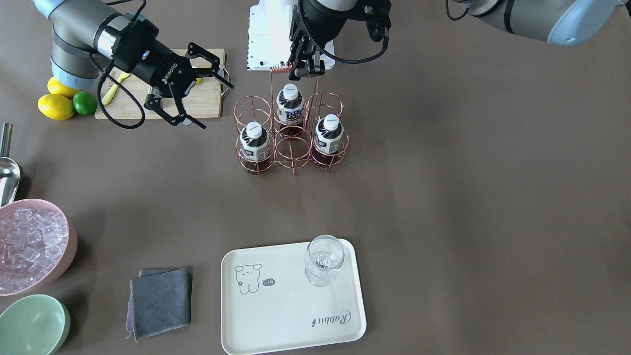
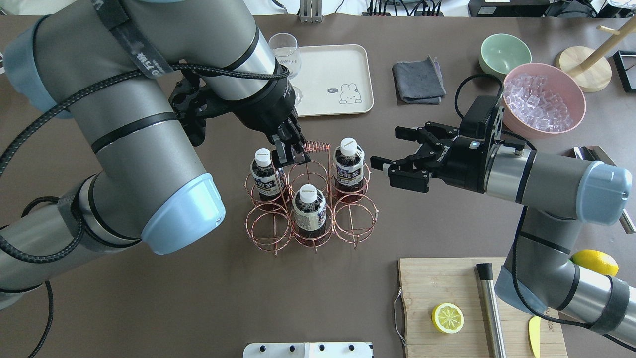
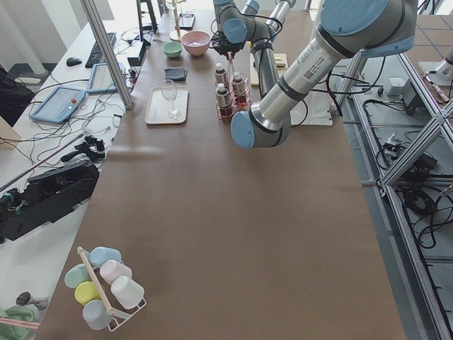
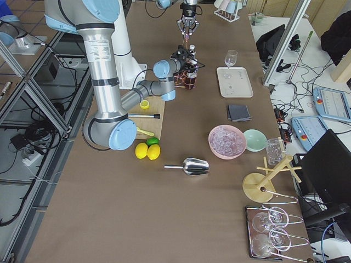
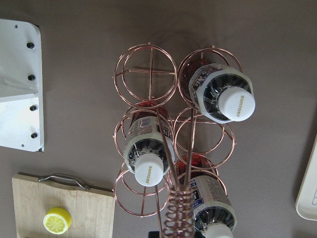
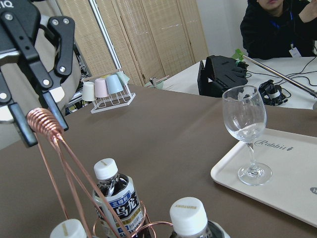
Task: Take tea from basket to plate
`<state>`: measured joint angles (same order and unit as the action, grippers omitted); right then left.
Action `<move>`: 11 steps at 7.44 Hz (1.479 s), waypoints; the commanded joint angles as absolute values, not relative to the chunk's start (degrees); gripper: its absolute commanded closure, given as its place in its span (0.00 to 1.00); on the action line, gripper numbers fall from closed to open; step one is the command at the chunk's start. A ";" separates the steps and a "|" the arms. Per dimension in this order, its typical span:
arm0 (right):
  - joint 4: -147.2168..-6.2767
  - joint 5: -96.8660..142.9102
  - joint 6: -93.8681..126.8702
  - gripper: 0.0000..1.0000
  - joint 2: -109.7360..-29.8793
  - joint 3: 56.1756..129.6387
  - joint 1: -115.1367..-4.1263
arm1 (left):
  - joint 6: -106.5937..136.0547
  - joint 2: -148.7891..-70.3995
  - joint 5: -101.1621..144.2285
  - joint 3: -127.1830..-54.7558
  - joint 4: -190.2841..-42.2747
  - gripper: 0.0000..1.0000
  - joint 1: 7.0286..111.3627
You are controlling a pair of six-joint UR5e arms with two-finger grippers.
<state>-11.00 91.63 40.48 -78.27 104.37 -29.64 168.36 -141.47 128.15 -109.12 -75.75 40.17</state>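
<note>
The copper wire basket (image 2: 355, 226) stands mid-table and holds three tea bottles (image 2: 309, 209) (image 2: 267, 174) (image 2: 349, 161). They also show in the front view (image 1: 254, 143) (image 1: 289, 106) (image 1: 328, 135). My left gripper (image 2: 290, 151) is above the basket, shut on its coiled handle (image 2: 316, 146). In the right wrist view its fingers (image 6: 22, 131) sit on both sides of the coil (image 6: 42, 124). My right gripper (image 2: 385, 147) is open and empty, level with the bottles and just beside the basket. The cream plate (image 2: 323, 69) lies beyond the basket and carries a clear glass (image 2: 285, 49).
Cutting board (image 2: 447, 283) with a lemon half (image 2: 447, 318) and a metal rod (image 2: 489, 303) lies near the robot. Pink bowl of ice (image 2: 541, 99), green bowl (image 2: 504, 52) and grey cloth (image 2: 417, 74) lie beside the plate. Lemons and a lime (image 1: 85, 103) and a scoop (image 1: 7, 172) are further off.
</note>
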 commanded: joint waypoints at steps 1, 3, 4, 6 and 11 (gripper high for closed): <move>-11.42 88.53 37.62 0.10 -77.96 103.45 -29.18 | 168.31 -140.98 128.06 -109.95 -75.67 1.00 40.25; -11.69 86.15 37.62 0.14 -77.00 101.61 -29.09 | 168.40 -140.98 128.06 -109.87 -75.67 1.00 40.25; -11.86 84.48 37.62 0.15 -76.38 100.99 -29.00 | 168.31 -140.98 128.06 -109.78 -75.76 1.00 40.25; -15.10 84.46 37.79 0.15 -73.93 100.99 -28.74 | 168.31 -140.98 128.14 -109.69 -75.76 1.00 40.17; -16.96 82.97 37.79 0.15 -72.60 100.90 -25.94 | 168.31 -141.06 128.14 -109.34 -75.76 1.00 40.17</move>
<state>-16.82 83.80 37.82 -72.54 100.94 -27.21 168.31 -141.01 128.14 -109.41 -75.76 40.17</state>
